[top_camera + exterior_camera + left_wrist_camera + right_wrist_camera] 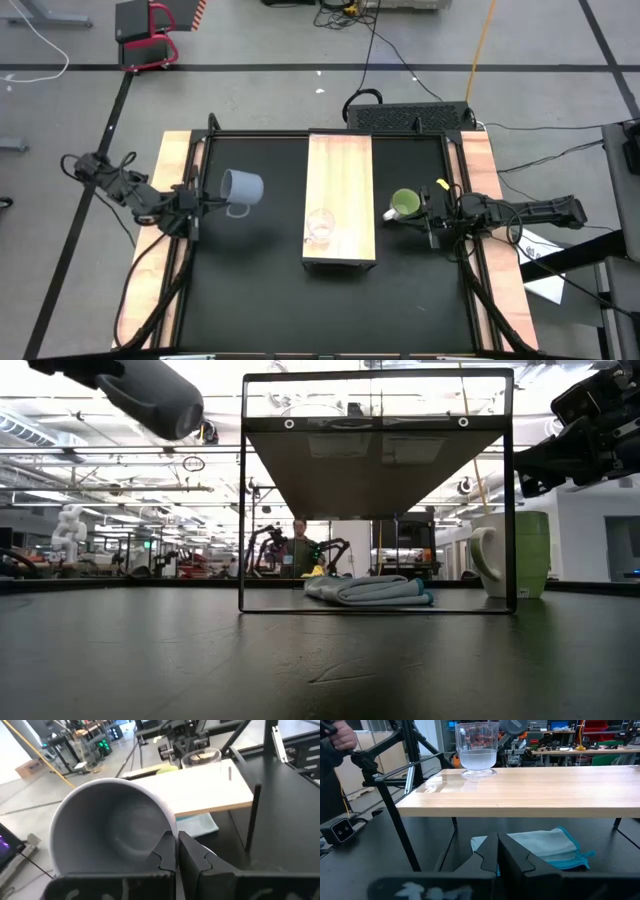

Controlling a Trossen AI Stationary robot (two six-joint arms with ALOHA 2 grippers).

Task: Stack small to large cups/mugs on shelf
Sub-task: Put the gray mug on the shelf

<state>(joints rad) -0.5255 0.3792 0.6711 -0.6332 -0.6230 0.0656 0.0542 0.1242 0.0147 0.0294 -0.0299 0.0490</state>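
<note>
1. Cups were spread across the black table [260,290]: the clear glass cup [320,226] stood upright on the wooden shelf [340,170], towards its near end.
2. The blue-grey mug [241,188] was off the table, tipped on its side with its mouth away from the shelf, to the left of the shelf and apart from it.
3. The left gripper [205,205] had its fingers closed on that mug's rim; in the left wrist view the fingers [167,855] met against the mug's rim, with the open mouth of the mug [112,827] facing the camera.
4. The lime-green mug [405,205] stood upright on the table to the right of the shelf, its pale handle pointing towards the shelf.
5. The right gripper [432,215] sat just beside the green mug on its outer side, fingers pressed together and holding nothing; whether it touched the mug could not be told.
6. A light blue cloth [540,845] lay on the table beneath the shelf.
</note>
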